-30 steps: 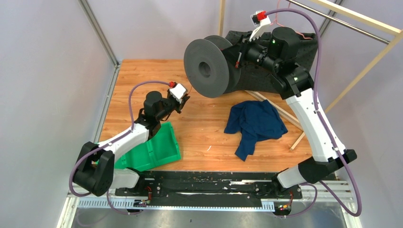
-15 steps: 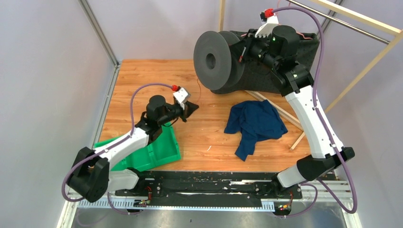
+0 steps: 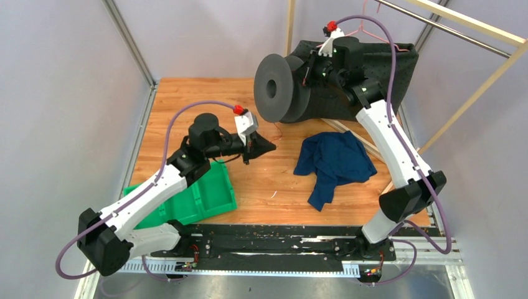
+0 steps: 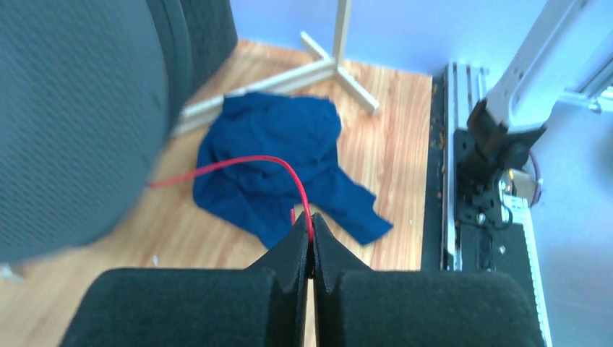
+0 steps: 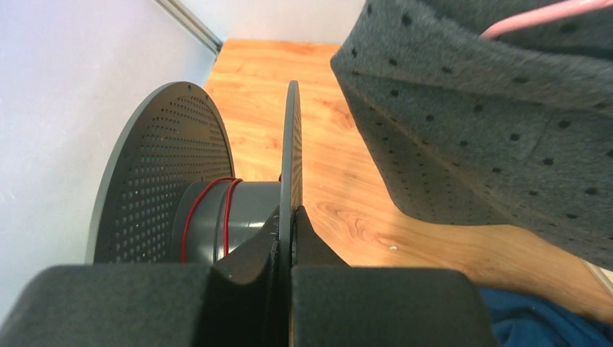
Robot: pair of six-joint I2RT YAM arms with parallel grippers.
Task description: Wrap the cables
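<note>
The green bin [image 3: 218,187] is sitting under the left arm. Jaws of the left gripper [image 4: 311,230] are pinching shut on the red cable [image 4: 249,160], which is trailing to the spool [image 3: 274,90]; the right gripper [image 5: 290,217] is clamping its flange.

Even bright light, soft shadows; left wrist view blurred, spool [image 4: 72,123] smeared.

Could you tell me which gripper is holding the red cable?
The left gripper: the red cable runs out from its shut jaws, whereas the right gripper clamps the spool flange.
</note>
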